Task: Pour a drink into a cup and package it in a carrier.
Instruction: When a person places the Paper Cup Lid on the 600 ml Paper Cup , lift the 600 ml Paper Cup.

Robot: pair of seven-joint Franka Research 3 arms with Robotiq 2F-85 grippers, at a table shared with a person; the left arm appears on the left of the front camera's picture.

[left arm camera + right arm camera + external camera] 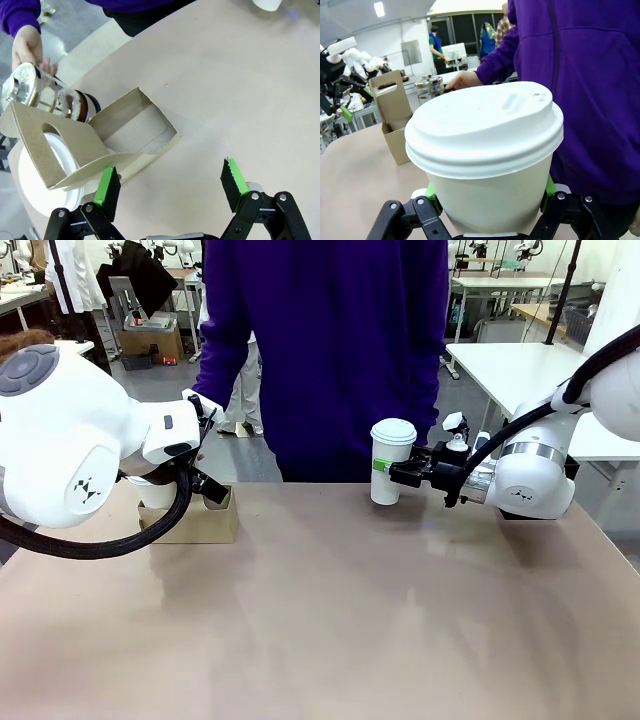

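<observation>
The cup [392, 455] is clasped by the right claw [384, 473], well right of the carrier [205, 527]. The left claw [169, 172] is held released just beside the carrier, above the counter [330, 620].

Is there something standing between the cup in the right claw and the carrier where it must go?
The table between the cup and the carrier is bare. At the carrier itself, the open left claw hangs close by its edge, and one compartment already holds a second cup; the other compartment is free.
</observation>
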